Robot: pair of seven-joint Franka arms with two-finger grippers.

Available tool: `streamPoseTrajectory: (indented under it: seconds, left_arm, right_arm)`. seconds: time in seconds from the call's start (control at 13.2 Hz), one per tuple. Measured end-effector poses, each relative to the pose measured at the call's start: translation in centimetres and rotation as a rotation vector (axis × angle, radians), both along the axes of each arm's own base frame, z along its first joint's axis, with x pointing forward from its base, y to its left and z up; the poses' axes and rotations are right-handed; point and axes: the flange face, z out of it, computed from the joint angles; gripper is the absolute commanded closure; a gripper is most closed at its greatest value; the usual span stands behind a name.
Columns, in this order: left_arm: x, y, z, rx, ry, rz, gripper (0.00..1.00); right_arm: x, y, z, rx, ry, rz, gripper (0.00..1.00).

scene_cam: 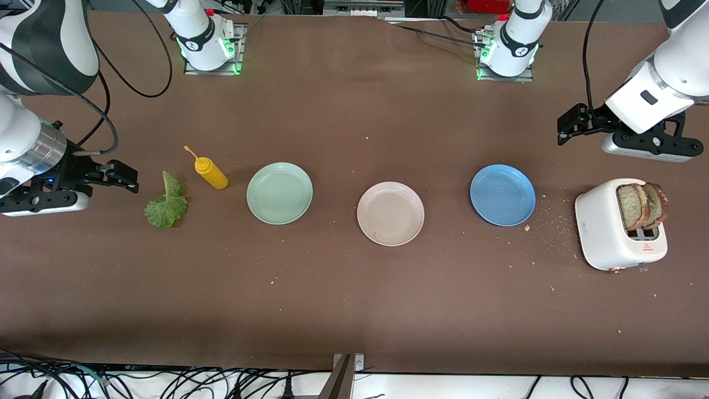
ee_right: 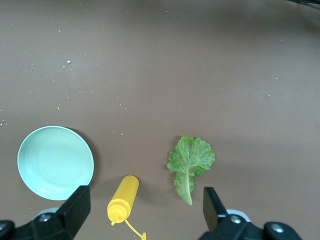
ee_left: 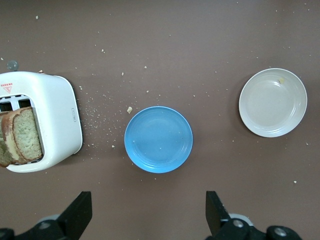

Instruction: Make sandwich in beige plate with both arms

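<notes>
The beige plate (scene_cam: pixel 390 213) sits empty mid-table; it also shows in the left wrist view (ee_left: pixel 272 102). Two brown bread slices (scene_cam: pixel 642 205) stand upright in a white toaster (scene_cam: pixel 604 227) at the left arm's end, and they show in the left wrist view too (ee_left: pixel 22 137). A green lettuce leaf (scene_cam: pixel 166 205) lies flat at the right arm's end, also in the right wrist view (ee_right: pixel 191 162). My left gripper (scene_cam: pixel 565 130) (ee_left: pixel 148 215) is open and empty over bare table by the toaster. My right gripper (scene_cam: pixel 130 180) (ee_right: pixel 145 212) is open and empty over the table beside the lettuce.
A yellow squeeze bottle (scene_cam: pixel 210 172) lies on its side between the lettuce and a mint-green plate (scene_cam: pixel 279 193). A blue plate (scene_cam: pixel 502 195) sits between the beige plate and the toaster. Crumbs are scattered around the toaster.
</notes>
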Motion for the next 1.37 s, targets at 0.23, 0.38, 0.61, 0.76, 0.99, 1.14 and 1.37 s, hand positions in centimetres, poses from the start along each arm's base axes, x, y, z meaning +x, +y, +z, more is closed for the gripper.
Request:
streamPoseTrajectory:
  seconds: [0.23, 0.38, 0.61, 0.76, 0.99, 1.14, 1.37]
  left_arm:
    - [0.0, 0.0, 0.0, 0.0, 0.0, 0.0, 0.0]
    - [0.0, 0.0, 0.0, 0.0, 0.0, 0.0, 0.0]
    - [0.0, 0.0, -0.1, 0.0, 0.002, 0.001, 0.0]
    - [0.4, 0.4, -0.8, 0.0, 0.013, 0.008, 0.0]
    - [1.7, 2.3, -3.1, -0.001, 0.052, 0.04, 0.0]
    - [2.9, 5.1, -5.4, -0.004, 0.084, 0.085, 0.0]
    - [4.0, 10.2, -7.3, 0.025, 0.092, 0.146, 0.0]
  right_arm:
    - [0.0, 0.0, 0.0, 0.0, 0.0, 0.0, 0.0]
    - [0.0, 0.0, 0.0, 0.0, 0.0, 0.0, 0.0]
    - [0.0, 0.0, 0.0, 0.0, 0.0, 0.0, 0.0]
    - [0.0, 0.0, 0.0, 0.0, 0.0, 0.0, 0.0]
    - [0.0, 0.0, 0.0, 0.0, 0.0, 0.0, 0.0]
    - [0.0, -0.1, 0.0, 0.0, 0.0, -0.001, 0.0]
    - [0.0, -0.1, 0.0, 0.0, 0.0, -0.002, 0.0]
